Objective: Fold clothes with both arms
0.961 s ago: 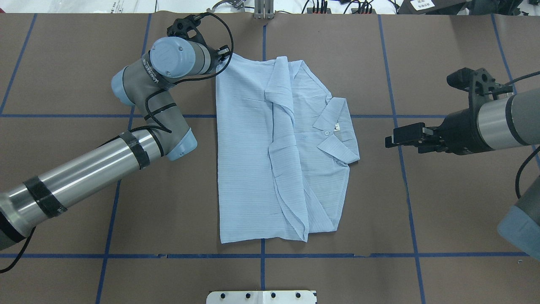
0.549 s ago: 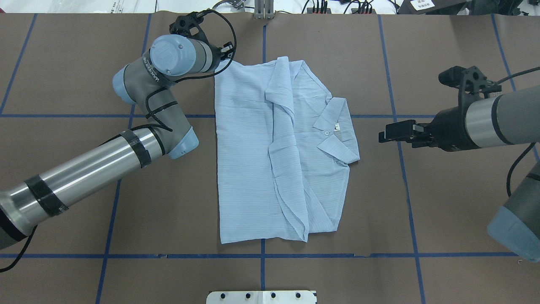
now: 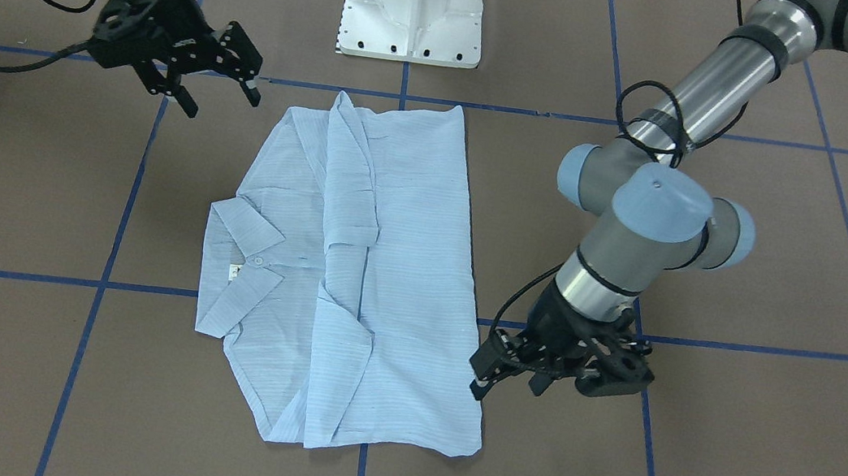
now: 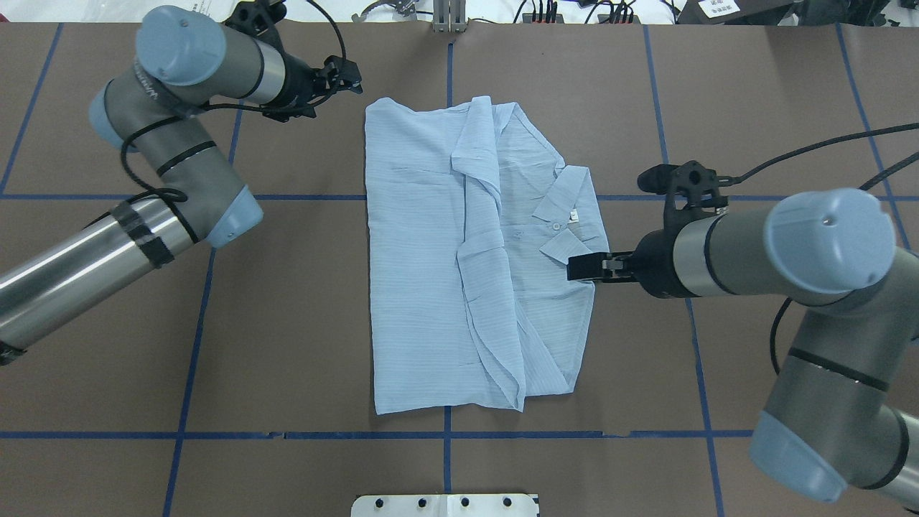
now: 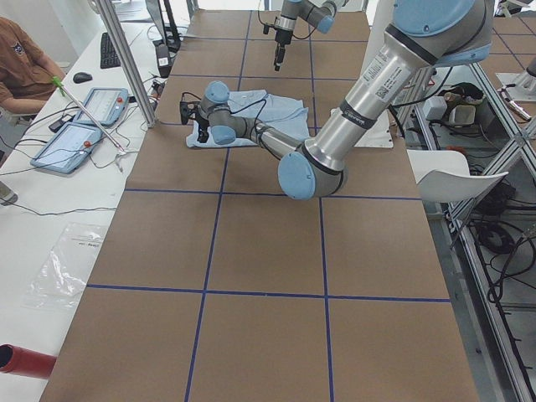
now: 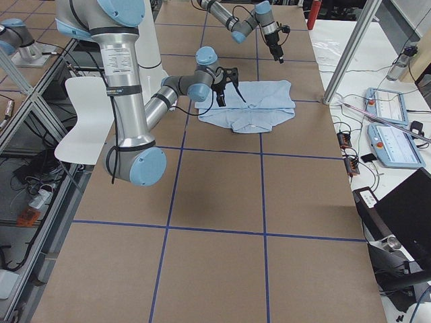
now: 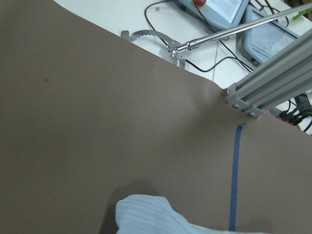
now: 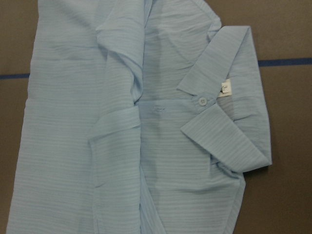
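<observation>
The light blue striped shirt lies folded flat mid-table, its collar toward my right. In the overhead view my left gripper hovers just beyond the shirt's far left corner, apart from it, and looks open. The left wrist view shows that corner on brown table. My right gripper reaches over the collar-side edge. In the front-facing view it stands open and empty. The right wrist view looks straight down on the collar and top button. The front-facing view puts my left gripper low beside the shirt's edge.
The brown table carries a blue tape grid. The white pedestal base stands at the robot's side. An aluminium frame post, cables and tablets lie beyond the far edge, with a seated person there.
My left gripper has pulled back left off the shirt's far left corner, which now lies flat. My right gripper has swung in leftward to the collar-side edge.
</observation>
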`<state>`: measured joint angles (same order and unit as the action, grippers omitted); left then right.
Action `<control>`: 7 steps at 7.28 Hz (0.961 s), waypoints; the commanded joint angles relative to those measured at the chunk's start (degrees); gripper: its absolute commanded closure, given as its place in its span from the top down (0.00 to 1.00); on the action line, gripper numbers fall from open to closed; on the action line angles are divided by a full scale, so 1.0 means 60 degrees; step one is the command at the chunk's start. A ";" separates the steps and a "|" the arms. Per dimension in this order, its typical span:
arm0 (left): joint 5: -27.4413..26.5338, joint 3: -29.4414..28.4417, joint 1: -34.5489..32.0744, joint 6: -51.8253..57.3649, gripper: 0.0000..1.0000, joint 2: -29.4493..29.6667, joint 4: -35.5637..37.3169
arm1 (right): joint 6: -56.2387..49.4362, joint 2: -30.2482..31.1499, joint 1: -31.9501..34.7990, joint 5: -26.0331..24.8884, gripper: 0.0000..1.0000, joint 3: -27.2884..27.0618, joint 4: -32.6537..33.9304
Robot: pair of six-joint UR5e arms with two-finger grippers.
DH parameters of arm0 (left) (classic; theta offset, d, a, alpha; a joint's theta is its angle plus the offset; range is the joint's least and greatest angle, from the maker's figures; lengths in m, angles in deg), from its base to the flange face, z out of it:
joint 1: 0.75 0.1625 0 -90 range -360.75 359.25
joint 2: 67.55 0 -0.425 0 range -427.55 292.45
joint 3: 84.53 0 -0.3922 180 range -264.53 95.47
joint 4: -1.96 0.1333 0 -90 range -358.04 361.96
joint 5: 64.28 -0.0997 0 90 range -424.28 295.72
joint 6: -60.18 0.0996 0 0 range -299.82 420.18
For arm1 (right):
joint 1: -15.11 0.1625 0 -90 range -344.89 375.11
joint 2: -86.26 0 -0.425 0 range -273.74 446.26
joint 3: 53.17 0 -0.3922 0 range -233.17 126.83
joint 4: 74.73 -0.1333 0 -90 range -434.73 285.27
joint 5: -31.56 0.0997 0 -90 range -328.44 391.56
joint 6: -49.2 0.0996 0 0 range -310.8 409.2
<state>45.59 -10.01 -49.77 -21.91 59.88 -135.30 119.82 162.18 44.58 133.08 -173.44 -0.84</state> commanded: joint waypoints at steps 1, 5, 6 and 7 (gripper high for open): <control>0.0320 0.1669 -0.0034 0.0161 1.00 -0.1123 0.0345 | -0.0240 -0.2082 -0.2090 -0.2465 1.00 0.0790 0.2531; 0.0321 0.1614 -0.0019 0.0161 1.00 -0.1096 0.0362 | -0.2161 -0.3113 -0.2657 -0.3312 1.00 0.2768 0.2979; 0.0321 0.1614 -0.0019 0.0161 1.00 -0.1081 0.0362 | -0.2205 -0.3030 -0.2744 -0.3312 1.00 0.2847 0.2979; 0.0306 0.1614 -0.0005 0.0132 1.00 -0.1066 0.0362 | -0.2205 -0.3000 -0.2890 -0.3298 1.00 0.2847 0.2994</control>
<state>47.51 -0.31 -49.86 -20.98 53.35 -133.13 106.86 144.24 28.14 113.28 -157.09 17.02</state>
